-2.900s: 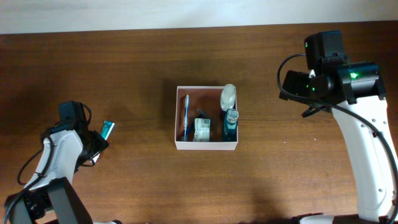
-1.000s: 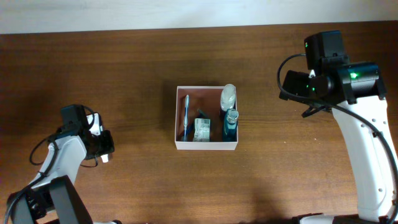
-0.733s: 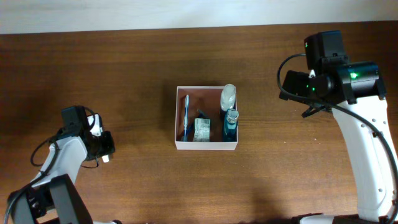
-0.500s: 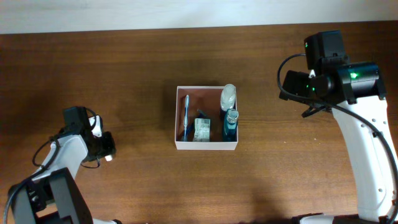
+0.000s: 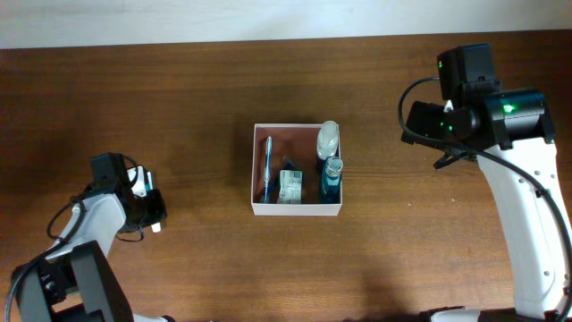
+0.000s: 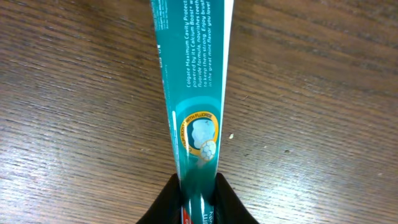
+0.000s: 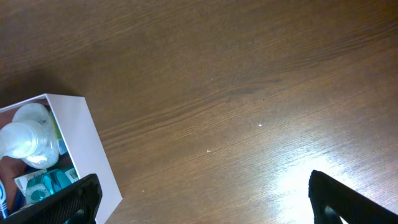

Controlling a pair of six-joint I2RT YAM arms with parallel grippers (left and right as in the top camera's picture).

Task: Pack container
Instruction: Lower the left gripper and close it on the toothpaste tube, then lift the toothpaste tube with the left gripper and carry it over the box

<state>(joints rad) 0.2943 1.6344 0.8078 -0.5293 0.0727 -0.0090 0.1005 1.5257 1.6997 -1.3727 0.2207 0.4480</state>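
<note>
My left hand [image 6: 198, 200] is clenched on one end of a teal toothpaste tube [image 6: 193, 93]. The tube runs straight out from my fingers [image 6: 160, 209] over the wood of the table [image 6: 323, 124], and I cannot tell whether it touches the wood. From above, this hand is low at the left side of the table, well apart from the container [image 5: 295, 211], which stands in the middle. Inside it a thin blue stick [image 5: 267, 165] lies along the left wall and a small packet [image 5: 290, 186] sits near the middle. A white bottle [image 5: 328, 137] and a blue bottle [image 5: 332, 179] stand one beside the other against the right wall. My right hand [image 7: 205, 202] is released, its fingers wide apart with nothing between them. It hangs over bare wood to the right of the container, whose white corner shows at the lower left of that wrist view
</note>
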